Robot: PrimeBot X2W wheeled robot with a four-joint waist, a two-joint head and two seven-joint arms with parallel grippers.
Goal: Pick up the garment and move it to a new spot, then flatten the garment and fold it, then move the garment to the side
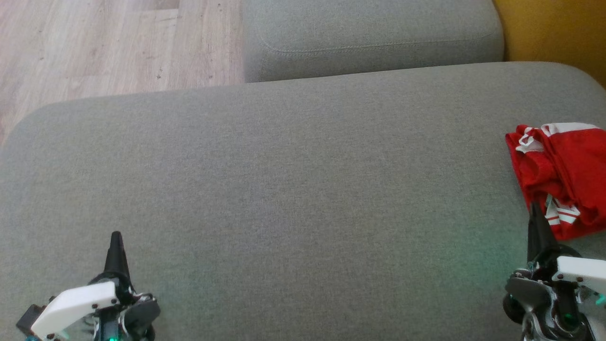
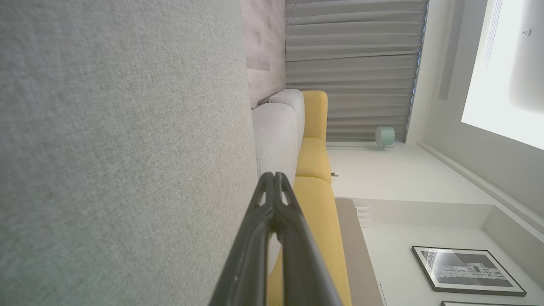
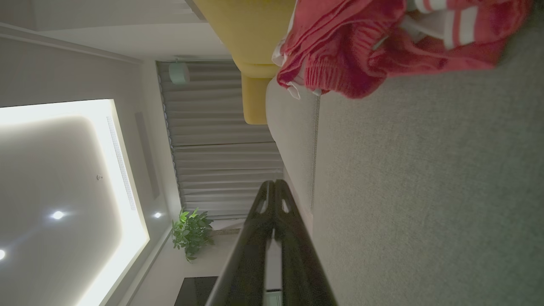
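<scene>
Inspecting the scene from my remote station, I find the garment (image 1: 563, 175), red with white stripes, lying folded at the right edge of the grey seat cushion (image 1: 284, 180). The head view's border cuts part of it off. Its visible long axis runs from the cushion's far side towards its near side. A white-trimmed end points to the far side and a striped patch sits at the near end. It is loosely folded, and I cannot tell which part of the garment is which.

The left end effector (image 1: 116, 244) sits over the cushion's near left area, its fingers pressed together to a single point and gripping nothing. The right end effector (image 1: 536, 215) sits over the cushion's near right area, its fingers likewise pressed together. In the head view its tip meets the garment's near left edge. The right wrist view shows bare cushion between the tips and the garment, so nothing is pinched.

Beyond the cushion's far side lie a second grey cushion (image 1: 369, 38), a wooden floor (image 1: 94, 47) to the left and yellow upholstery (image 1: 554, 33) to the right.
</scene>
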